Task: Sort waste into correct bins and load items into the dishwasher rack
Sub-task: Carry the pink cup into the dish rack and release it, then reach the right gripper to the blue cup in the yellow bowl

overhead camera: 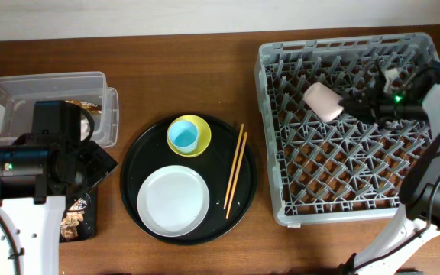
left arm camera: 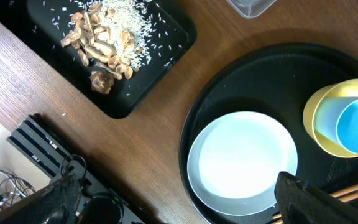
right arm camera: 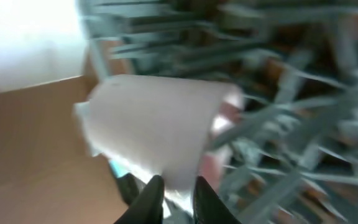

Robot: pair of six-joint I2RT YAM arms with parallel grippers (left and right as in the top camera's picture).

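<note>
Plate: the pale grey plate (overhead camera: 173, 200) lies flat on the near half of the round black tray (overhead camera: 136, 164), close to the near edge of the counter (overhead camera: 205, 61).
Food scraps: pale rice and brown chunks (left arm camera: 107, 43) are heaped in the shallow black tray (left arm camera: 166, 50) toward the near left corner, just left of the round tray.
Chopsticks: the pair (overhead camera: 235, 172) lies side by side on the round tray's right part, apart from the plate.
Bowl and cup: the small yellow bowl (overhead camera: 201, 130) sits just beyond the plate, with the light blue cup (overhead camera: 182, 137) upright inside it.
Left gripper: it (left arm camera: 179, 180) hangs to the left of the plate, jaws wide apart and empty.
Clear tub: it (overhead camera: 21, 84) stands toward the far left corner, partly under the left arm.
Rack: the grey dishwasher rack (overhead camera: 334, 183) fills the counter's right end.
Pink cup: the pale pink cup (overhead camera: 323, 101) lies on its side on the pegs in the rack's far half.
Right gripper: it (right arm camera: 179, 193) is at the cup's rim, whose wall is between jaws standing narrowly apart. The wrist view is blurred, so I cannot tell whether they clamp it.
</note>
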